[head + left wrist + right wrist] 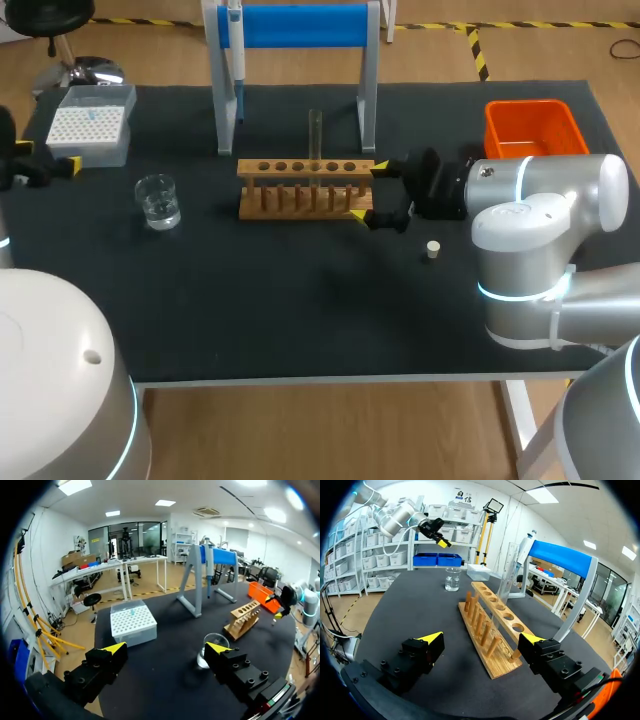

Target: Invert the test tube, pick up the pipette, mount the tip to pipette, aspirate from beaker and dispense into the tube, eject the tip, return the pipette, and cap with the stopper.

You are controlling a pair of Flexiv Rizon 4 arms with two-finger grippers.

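Tube (506, 575) stands upright in wooden rack (492, 655) just ahead of spread right claw (481, 637).

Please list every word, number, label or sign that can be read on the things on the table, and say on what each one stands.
No text on the table's things can be read.
beaker: marks, if any, are too small to tell.
pipette: print, if any, is too small to tell.
tip box, wooden rack, orange bin: no text shows.
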